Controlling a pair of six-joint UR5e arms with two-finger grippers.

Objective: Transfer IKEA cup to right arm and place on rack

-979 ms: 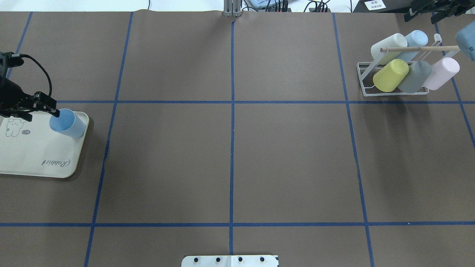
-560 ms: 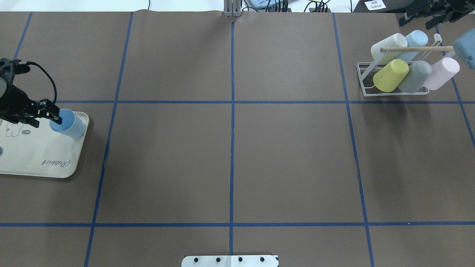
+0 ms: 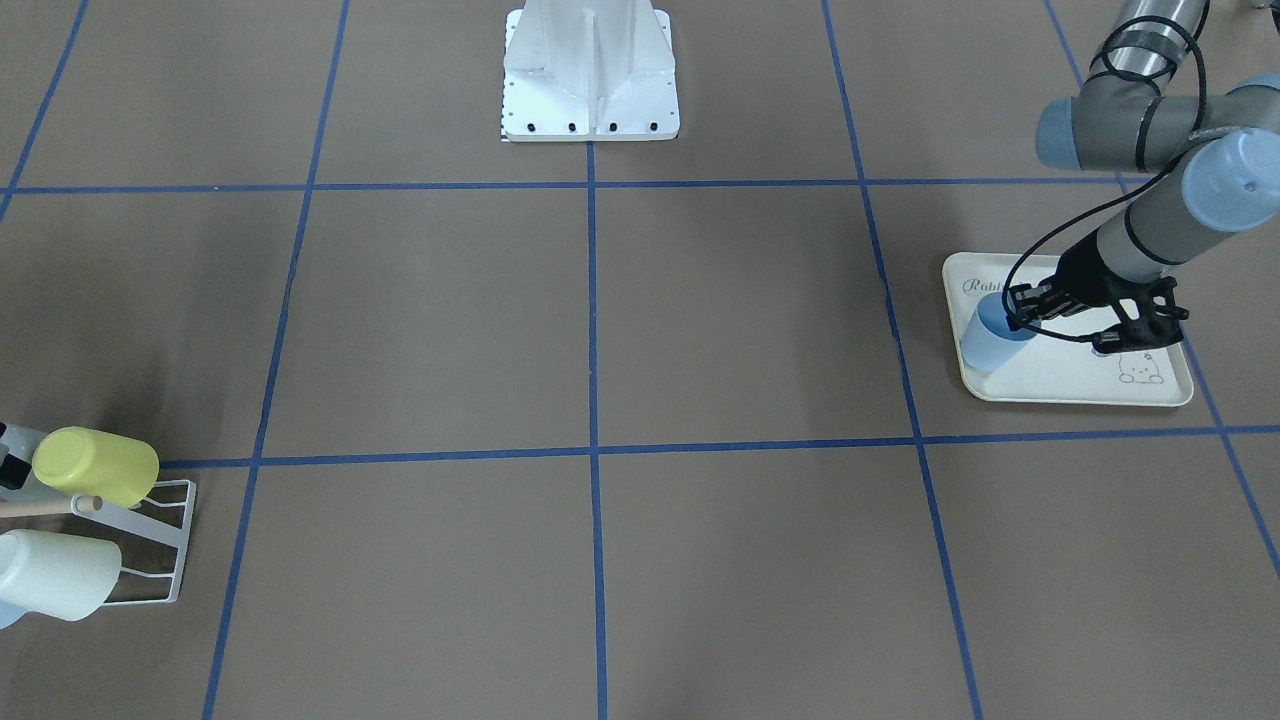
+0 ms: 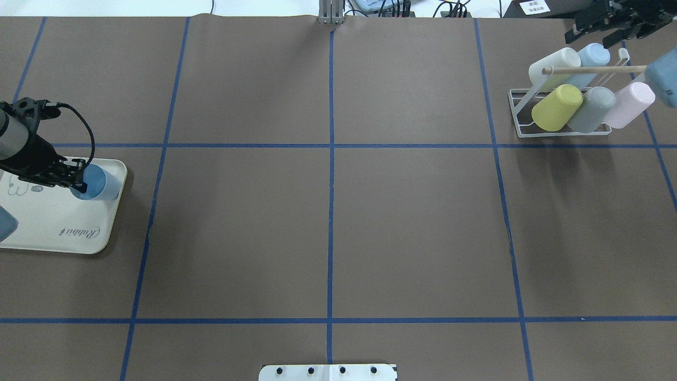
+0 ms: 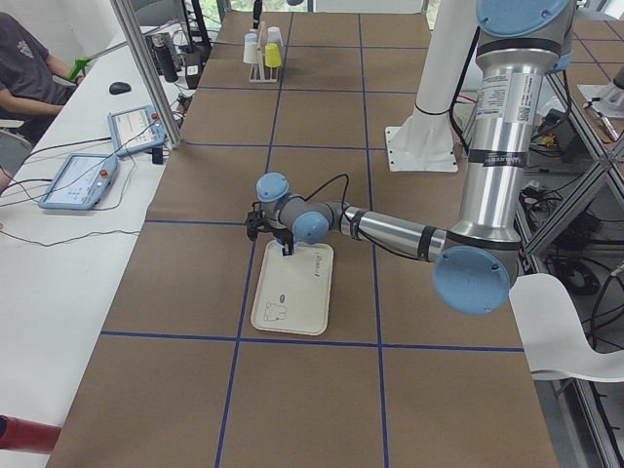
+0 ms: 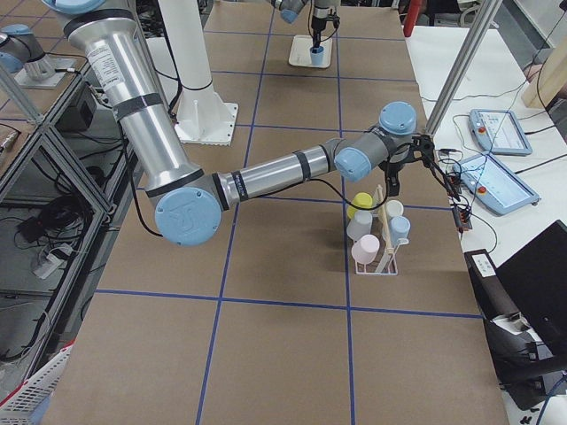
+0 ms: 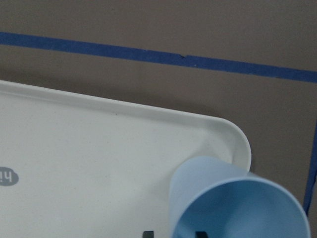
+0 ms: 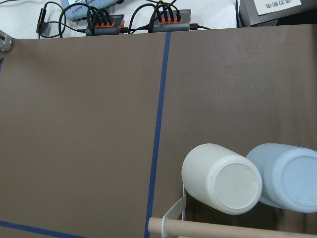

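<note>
The light blue IKEA cup [image 4: 103, 184] stands at the far right corner of the cream rabbit-print tray [image 4: 53, 227]. It also shows in the front view [image 3: 985, 345] and the left wrist view [image 7: 237, 208]. My left gripper [image 4: 79, 181] is at the cup's rim, jaws a little apart, one fingertip [image 7: 199, 233] inside the cup and one outside its wall. The white wire rack [image 4: 521, 114] with its wooden dowel [image 4: 592, 69] holds several cups. My right gripper [image 4: 595, 29] hovers empty just beyond the rack, and its jaws look apart.
The rack holds cream [image 4: 555, 66], light blue [image 4: 592, 55], yellow [image 4: 556, 107], grey [image 4: 592, 108] and pink [image 4: 629, 103] cups. A blue joint of the right arm [image 4: 664, 76] hangs over the rack's right end. The robot base [image 3: 590, 70] is at the near table edge.
My left gripper has moved right and down onto the cup's rim. The cup has stayed put. My right arm has drifted slightly left over the rack.
</note>
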